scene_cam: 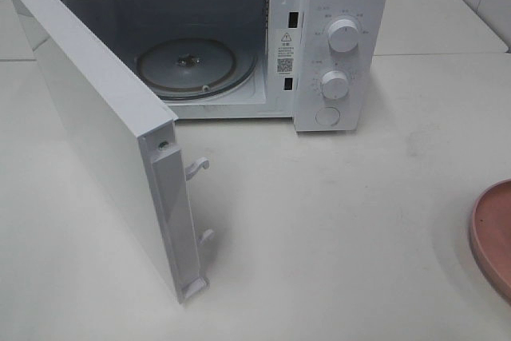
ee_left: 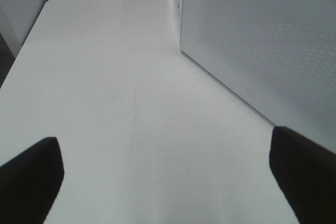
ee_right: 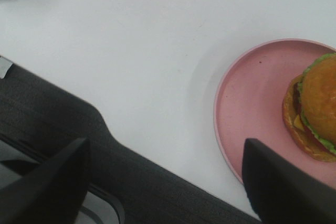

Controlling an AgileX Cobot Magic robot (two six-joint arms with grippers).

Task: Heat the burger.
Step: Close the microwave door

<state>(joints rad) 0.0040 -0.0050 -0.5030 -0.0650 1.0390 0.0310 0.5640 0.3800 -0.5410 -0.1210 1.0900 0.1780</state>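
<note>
Microwave [scene_cam: 239,37]: door [scene_cam: 104,125] swung wide toward the left of the overhead view, cavity bare, glass turntable [scene_cam: 188,68] showing. Likely opened so the food can go straight in.

Burger [ee_right: 315,109]: sits on a pink plate [ee_right: 252,103], toward one edge of it, bun on top, lettuce and a red layer showing at the side. Seen only from the right wrist; overhead, just the plate's rim shows at the right edge, well apart from the microwave.

Right gripper [ee_right: 168,182]: fingers [ee_right: 278,182] spread, holding nothing. One fingertip overlaps the plate's rim in the wrist view, the burger just beside it; contact cannot be told. Looks placed for an approach to the burger.

Left gripper [ee_left: 168,177]: fingers [ee_left: 302,174] fully apart, empty, hovering over bare counter just beside the door's perforated outer face. Out of the loading path, probably waiting to shut the door.

Counter [scene_cam: 335,221]: plain white, smooth, faint scratches, a seam between two slabs behind.

Room: pale wall behind, little else visible.

Task standing: heating not yet begun; burger not in the microwave.
</note>
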